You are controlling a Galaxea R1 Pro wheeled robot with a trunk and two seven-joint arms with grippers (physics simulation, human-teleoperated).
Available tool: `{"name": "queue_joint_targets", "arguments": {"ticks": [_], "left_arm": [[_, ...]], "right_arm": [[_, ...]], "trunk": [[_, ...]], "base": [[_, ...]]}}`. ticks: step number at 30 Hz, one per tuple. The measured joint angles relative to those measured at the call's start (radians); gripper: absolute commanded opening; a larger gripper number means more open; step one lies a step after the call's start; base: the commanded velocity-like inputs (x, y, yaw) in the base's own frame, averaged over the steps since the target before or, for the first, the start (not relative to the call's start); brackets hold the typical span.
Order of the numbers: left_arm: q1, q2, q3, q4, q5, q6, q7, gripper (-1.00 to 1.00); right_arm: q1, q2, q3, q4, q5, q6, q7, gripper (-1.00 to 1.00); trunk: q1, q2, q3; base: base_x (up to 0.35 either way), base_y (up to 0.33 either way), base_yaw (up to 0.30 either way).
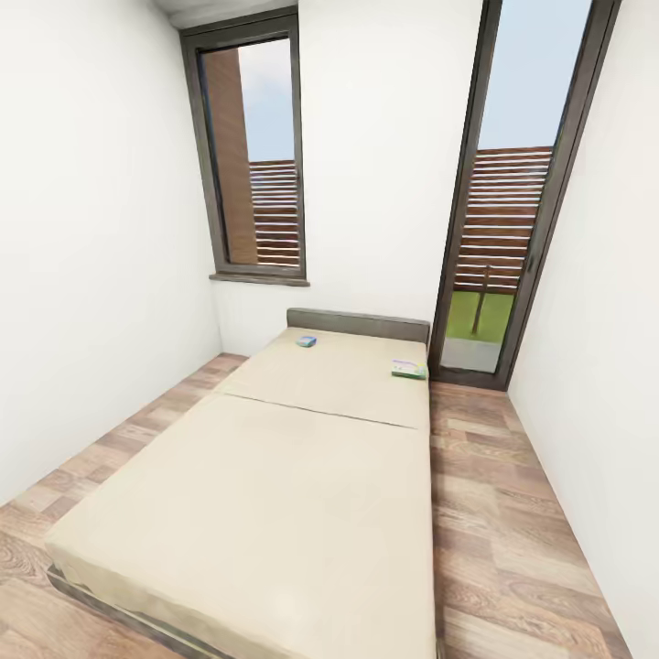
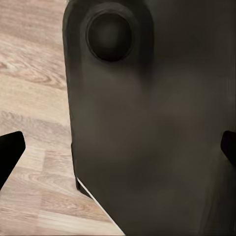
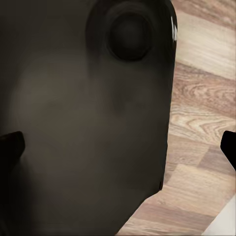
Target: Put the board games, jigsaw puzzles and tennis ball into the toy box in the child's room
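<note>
Bed (image 1: 275,494): low and wide, with a beige two-part mattress and a grey headboard (image 1: 357,324), is being shown in the head view, set lengthwise toward the far wall on a wood-plank floor (image 1: 513,513).

Blue board game (image 1: 307,341): a small flat box is being seen lying on the far mattress section, near the headboard and toward the bed's left side.

White-and-green board game (image 1: 409,369): a flat box is being seen lying on the same far section, at the bed's right edge, well apart from the blue one. Its print is too small to be read.

Window (image 1: 252,156): tall and dark-framed, is being shown in the far wall above the bed's left side.

Glazed door (image 1: 513,201): full height, is being shown right of the headboard, with slatted fencing and grass beyond it.

Left gripper (image 2: 118,150): two dark fingertips are being seen at opposite edges of the left wrist view, spread wide with nothing grasped. A dark robot body part (image 2: 147,123) is lying beyond them, over wood flooring.

Right gripper (image 3: 118,147): fingertips are likewise being seen far apart in the right wrist view, released and empty, facing what is probably a similar dark robot part (image 3: 83,113) above the floor.
</note>
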Motion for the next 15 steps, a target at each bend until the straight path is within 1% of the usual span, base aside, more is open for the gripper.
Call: {"name": "queue_joint_targets", "arguments": {"ticks": [7,9,11,15], "left_arm": [[-0.002,0.001,0.002,0.001,0.001,0.001,-0.002,1.0],[-0.002,-0.008,-0.001,-0.002,0.001,0.001,-0.002,1.0],[-0.002,-0.012,-0.003,-0.006,0.0,0.001,-0.003,1.0],[-0.002,-0.014,0.001,-0.009,0.001,0.001,-0.003,1.0]], "right_arm": [[-0.001,-0.002,0.0,0.0,-0.001,-0.003,-0.001,1.0],[-0.002,0.009,0.002,-0.002,0.0,-0.003,-0.001,1.0],[-0.002,0.02,0.002,-0.003,0.001,-0.003,-0.001,1.0],[-0.002,0.042,0.004,-0.004,0.001,-0.004,-0.001,1.0]], "trunk": [[0.0,0.0,0.0],[0.0,0.0,0.0],[0.0,0.0,0.0],[0.0,0.0,0.0]], "base": [[0.0,0.0,0.0],[0.0,0.0,0.0],[0.0,0.0,0.0],[0.0,0.0,0.0]]}}
